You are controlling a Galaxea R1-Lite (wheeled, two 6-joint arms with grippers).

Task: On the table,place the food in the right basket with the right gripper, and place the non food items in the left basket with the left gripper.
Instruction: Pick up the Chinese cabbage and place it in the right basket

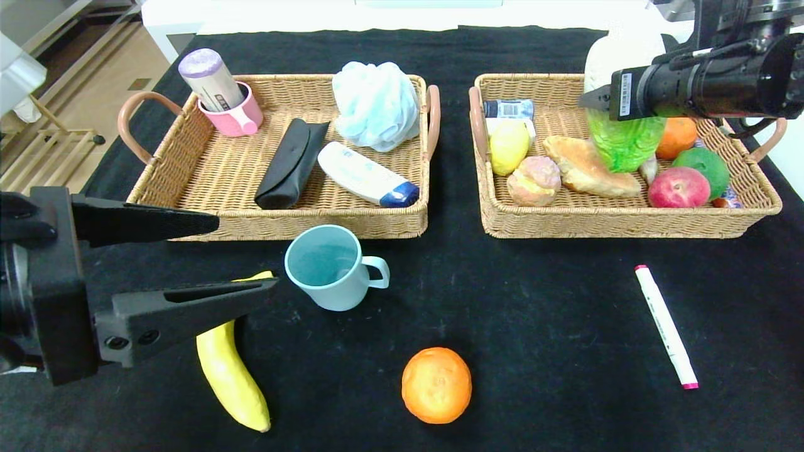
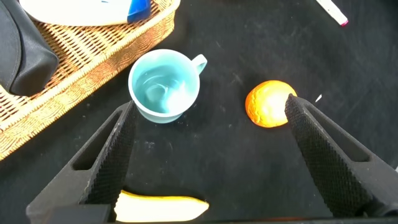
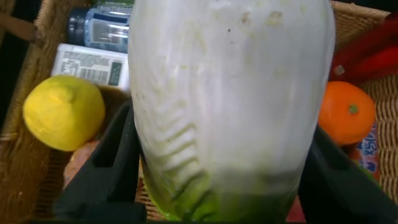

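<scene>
Head view shows my right gripper (image 1: 593, 100) clenched on the cabbage (image 1: 622, 94), hanging over the right basket (image 1: 628, 226) above the bread (image 1: 590, 168) and peach (image 1: 678, 188). I judge this the placing step: next I lower it into what little room remains among the fruit, then let go. The far rim and handle (image 1: 769, 141) sit close, so I should descend straight. My left gripper (image 1: 242, 254) hovers released near the cup (image 1: 330, 267), banana (image 1: 232, 370) and orange (image 1: 436, 384), with open cloth around; the left basket (image 1: 282, 223) lies just beyond.
</scene>
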